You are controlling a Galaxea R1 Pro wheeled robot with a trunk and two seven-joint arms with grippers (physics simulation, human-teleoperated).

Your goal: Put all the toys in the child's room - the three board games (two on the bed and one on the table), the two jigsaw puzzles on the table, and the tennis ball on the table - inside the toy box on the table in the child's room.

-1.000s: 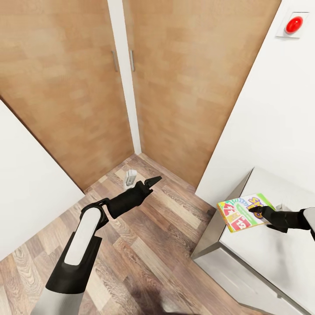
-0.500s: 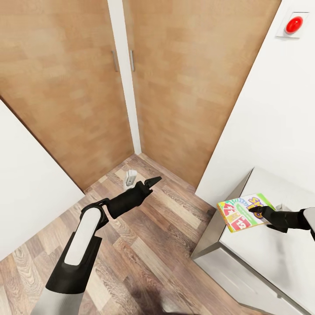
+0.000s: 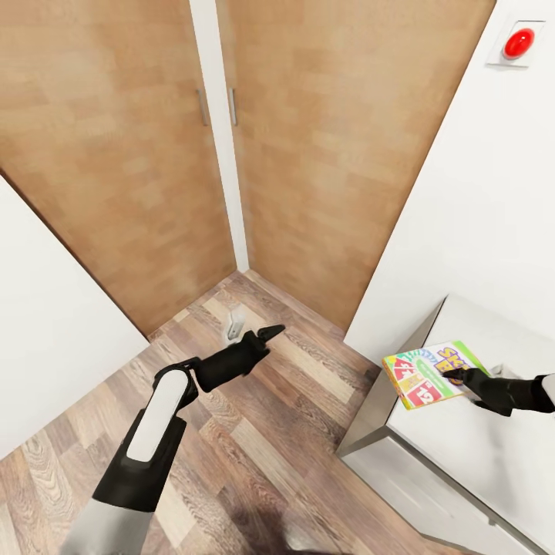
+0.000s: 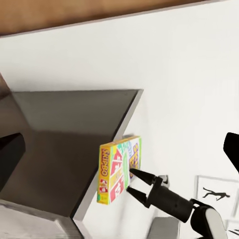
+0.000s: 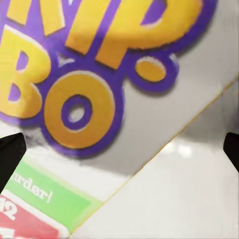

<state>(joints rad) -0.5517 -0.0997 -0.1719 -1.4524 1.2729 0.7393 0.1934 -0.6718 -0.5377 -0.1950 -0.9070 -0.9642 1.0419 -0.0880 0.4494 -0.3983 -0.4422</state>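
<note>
The green-yellow-red Skip-Bo board game [image 3: 420, 374] lies face up over the near corner of the pale table [image 3: 478, 455], partly past its edge. My right gripper [image 3: 455, 376] is at the box's far side, open, its fingers spread beside the box [image 4: 117, 172] in the left wrist view. The right wrist view is close on the Skip-Bo lettering [image 5: 99, 74], with dark fingertips wide apart at both sides. My left gripper [image 3: 271, 332] hangs over the wood floor, open and holding nothing. The toy box is out of view.
Light wooden wardrobe doors [image 3: 308, 154] close the corner ahead. White walls stand at left [image 3: 46, 324] and right, with a red button [image 3: 518, 42] on the right one. A small white part of my left gripper shows against the plank floor [image 3: 254, 447].
My right gripper has drawn back slightly from the Skip-Bo box, uncovering more of its lettering. The left arm has sunk a little lower. The box has stayed put.
</note>
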